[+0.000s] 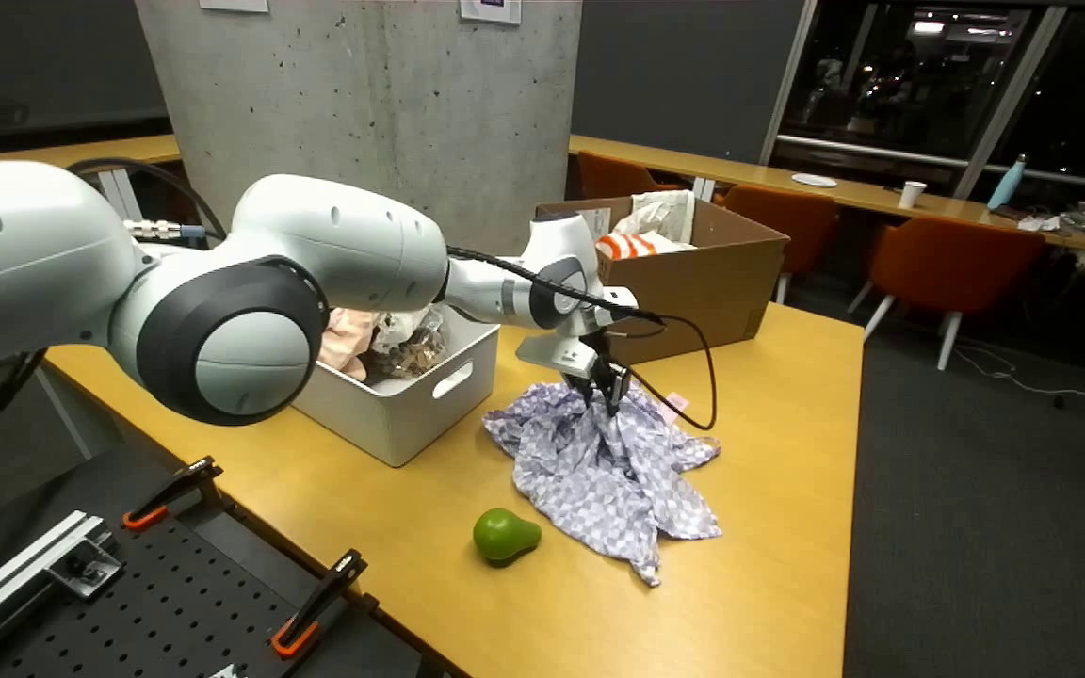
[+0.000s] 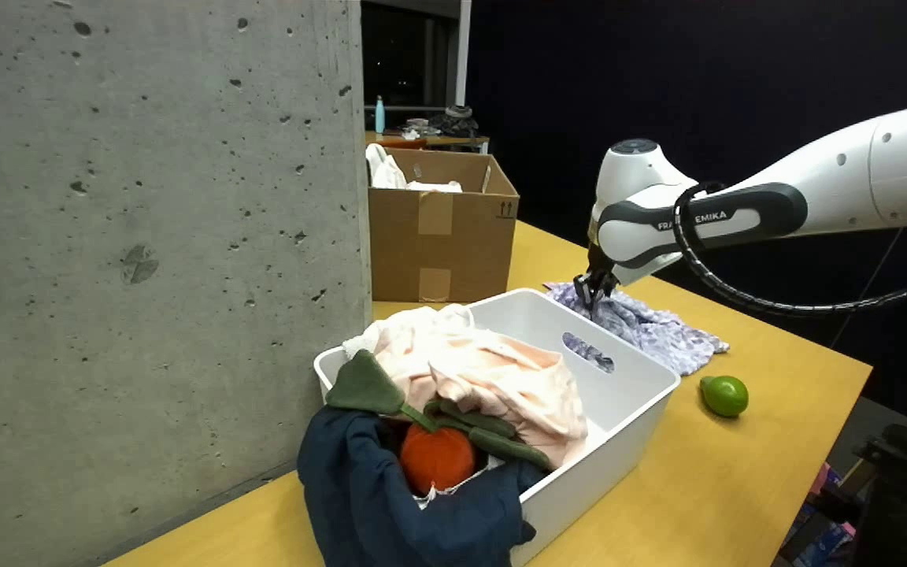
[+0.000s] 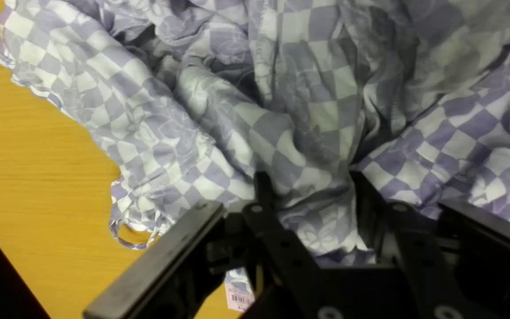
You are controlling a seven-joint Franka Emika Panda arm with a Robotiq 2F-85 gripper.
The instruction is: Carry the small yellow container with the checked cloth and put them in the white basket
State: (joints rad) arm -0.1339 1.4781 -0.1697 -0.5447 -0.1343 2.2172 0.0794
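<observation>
The gripper (image 3: 310,184) is clenched on the cloth (image 1: 580,490), a bunched fold of it caught between the two dark fingers (image 3: 263,188). From that fold the cloth spreads downward in loose creases over the table (image 1: 787,452), outside the basket (image 2: 603,465) and just beside its slotted end. In the wrist view a pale tag (image 3: 239,297) (a barcode is printed on it) sticks out below the cloth next to the gripper. The arm (image 1: 345,235), in an exterior view, crosses in front of the basket and hides part of it. Off the basket's corner at the slotted end lies a green fruit (image 1: 502,535), near the cloth yet apart from it. The basket holds pink fabric (image 2: 493,378); navy fabric (image 2: 390,504) hangs over its opposite end, and an orange ball (image 2: 435,459) sits between the two, with a dark green piece (image 2: 363,386) just beside it. The box (image 1: 693,282) stands on the table near the basket, past its slotted end, with white fabric (image 1: 665,215) showing inside. The grey column (image 2: 154,197) rises alongside the basket in both exterior views.
</observation>
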